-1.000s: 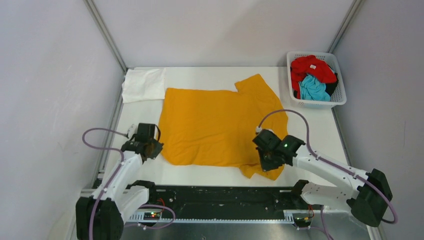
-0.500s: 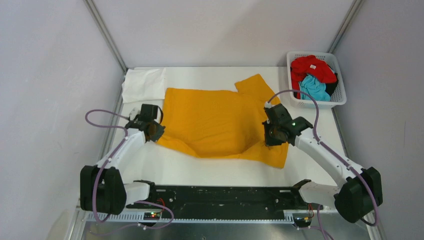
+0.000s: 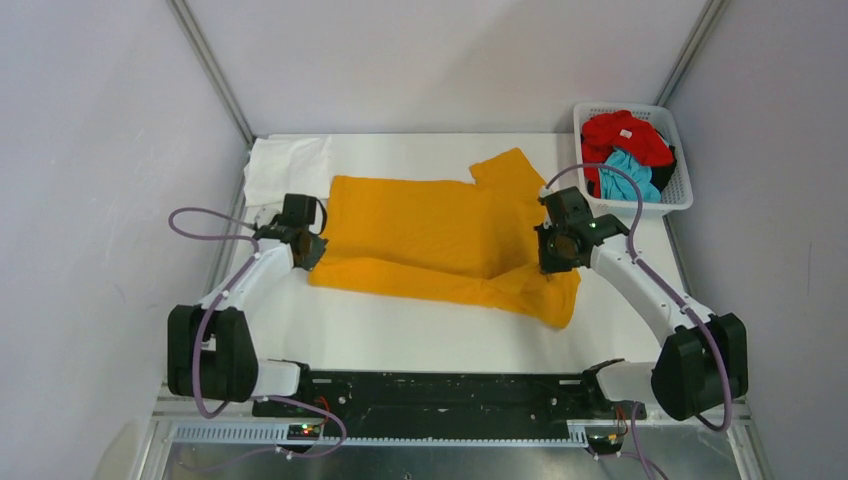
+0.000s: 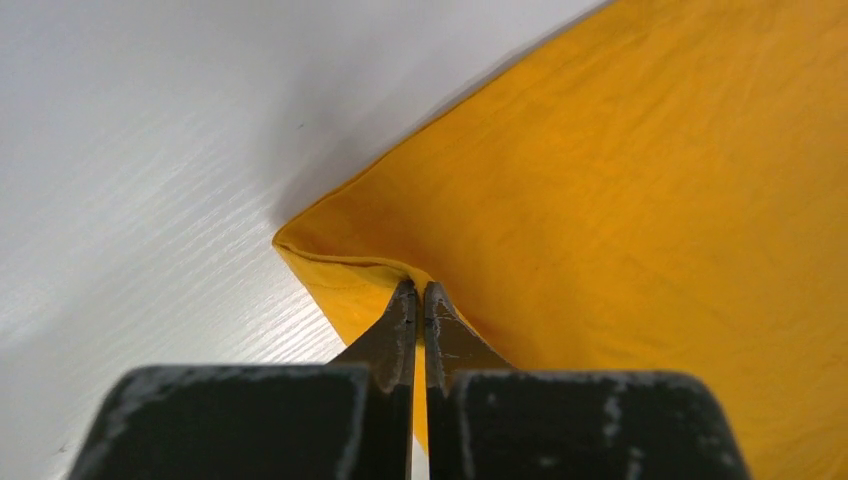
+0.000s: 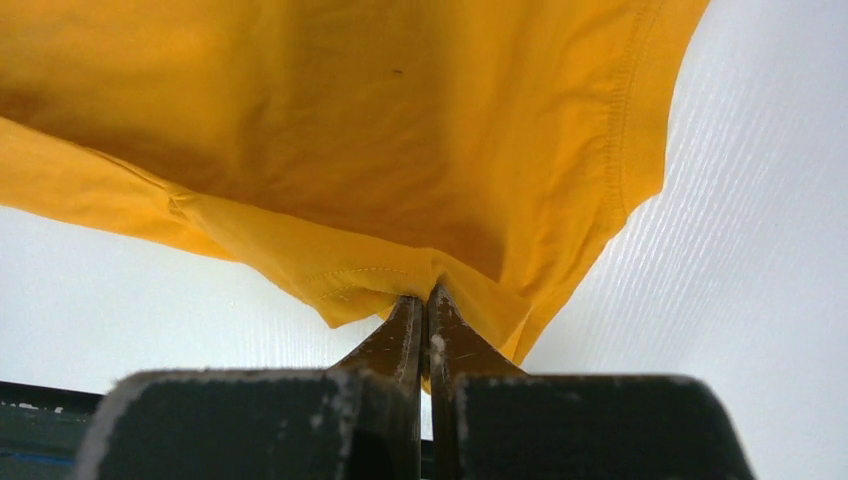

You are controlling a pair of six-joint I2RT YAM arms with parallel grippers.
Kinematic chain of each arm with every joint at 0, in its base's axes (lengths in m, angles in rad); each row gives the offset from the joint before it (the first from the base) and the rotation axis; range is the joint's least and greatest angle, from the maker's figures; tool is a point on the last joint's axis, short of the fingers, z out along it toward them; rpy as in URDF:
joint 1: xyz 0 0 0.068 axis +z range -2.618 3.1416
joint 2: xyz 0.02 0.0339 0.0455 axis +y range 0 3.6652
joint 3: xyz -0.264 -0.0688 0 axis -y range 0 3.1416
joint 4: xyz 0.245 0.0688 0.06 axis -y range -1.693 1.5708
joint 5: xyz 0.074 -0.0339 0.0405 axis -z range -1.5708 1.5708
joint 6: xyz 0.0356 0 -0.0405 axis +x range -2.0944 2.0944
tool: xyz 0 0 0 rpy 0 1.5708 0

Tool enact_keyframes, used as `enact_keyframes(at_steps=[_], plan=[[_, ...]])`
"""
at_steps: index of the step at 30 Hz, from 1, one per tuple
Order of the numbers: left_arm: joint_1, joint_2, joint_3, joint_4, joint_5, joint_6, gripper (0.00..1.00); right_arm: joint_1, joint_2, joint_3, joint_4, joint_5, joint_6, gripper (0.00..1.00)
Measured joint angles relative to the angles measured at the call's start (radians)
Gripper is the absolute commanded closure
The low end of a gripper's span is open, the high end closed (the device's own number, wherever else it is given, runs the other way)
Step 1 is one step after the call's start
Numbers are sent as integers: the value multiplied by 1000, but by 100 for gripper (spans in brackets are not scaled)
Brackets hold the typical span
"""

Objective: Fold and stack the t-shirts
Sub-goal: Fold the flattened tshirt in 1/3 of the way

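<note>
The mustard-orange t-shirt [image 3: 430, 235] lies across the middle of the table, its near part folded up over itself. My left gripper [image 3: 307, 252] is shut on the shirt's left near corner [image 4: 345, 265]. My right gripper [image 3: 556, 262] is shut on the shirt's near sleeve at the right, and cloth hangs below it. A folded white t-shirt [image 3: 287, 168] lies at the back left. Red [image 3: 625, 135] and turquoise [image 3: 628, 178] t-shirts sit crumpled in the basket.
A white plastic lattice basket [image 3: 682, 192] stands at the back right corner. Grey walls close in the table on the left, back and right. Bare white table [image 3: 420, 335] shows in front of the orange shirt.
Both grippers have carried the orange shirt's near edge away from me, towards the back. The shirt's near half now lies doubled over, and more bare table shows in front.
</note>
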Motion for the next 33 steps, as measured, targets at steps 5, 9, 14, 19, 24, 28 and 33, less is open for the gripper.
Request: enact_keyframes(at_steps=[5,9,14,19,24,28,33], plan=[[3,40,38,6,-13,1,100,-2,43,40,10,-14,-39,100],[4,64,51,9,-16,1,100,-10,98,76,15,-14,-66,100],[9,82,53,11,-24,1,100,-50,171,114,15,-13,-92,100],[26,124,75,12,-34,1,100,-81,251,169,20,-10,-108,100],[33,181,111,13,-32,5,100,-91,287,190,33,-13,-133,99],[34,239,141,18,-27,16,100,-92,343,240,42,-14,-159,96],[34,277,154,25,-26,21,65,-96,450,313,50,-8,-173,74]])
